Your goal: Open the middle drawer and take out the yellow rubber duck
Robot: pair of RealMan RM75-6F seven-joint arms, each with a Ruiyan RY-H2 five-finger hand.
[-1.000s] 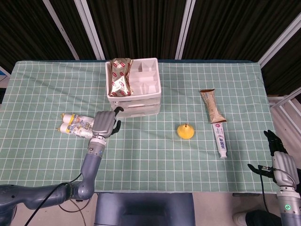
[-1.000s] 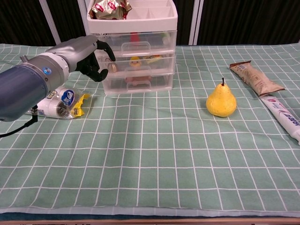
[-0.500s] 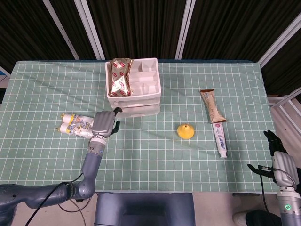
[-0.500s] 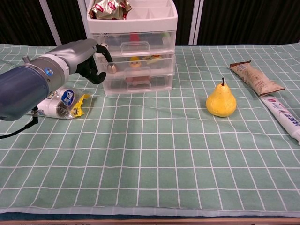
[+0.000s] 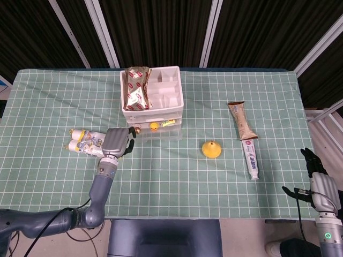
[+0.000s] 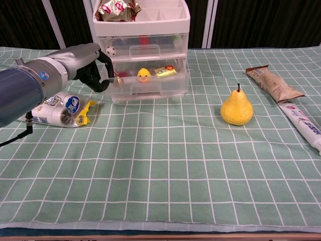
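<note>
The white three-drawer unit (image 5: pixel 165 100) stands at the back middle of the table. Its clear middle drawer (image 6: pixel 151 89) is pulled out toward me. Inside it sits the yellow rubber duck (image 6: pixel 144 75), beside a small yellow packet; the duck (image 5: pixel 154 126) also shows in the head view. My left hand (image 6: pixel 86 64) is at the drawer's left front corner, fingers curled and hooked on its edge. The same left hand (image 5: pixel 118 141) shows in the head view. My right hand (image 5: pixel 317 181) hangs off the table's near right corner, holding nothing, fingers apart.
A yellow pear (image 6: pixel 236 107) stands right of the unit. A toothpaste tube (image 6: pixel 301 120) and a brown snack bar (image 6: pixel 272 83) lie at far right. Wrapped packets (image 6: pixel 62 110) lie under my left forearm. A foil snack bag (image 5: pixel 136 88) lies in the left part of the unit's top tray.
My left hand has drawn back toward me, pulling the middle drawer out. The duck, earlier seen only through the clear front, now lies uncovered. The right hand has not moved.
</note>
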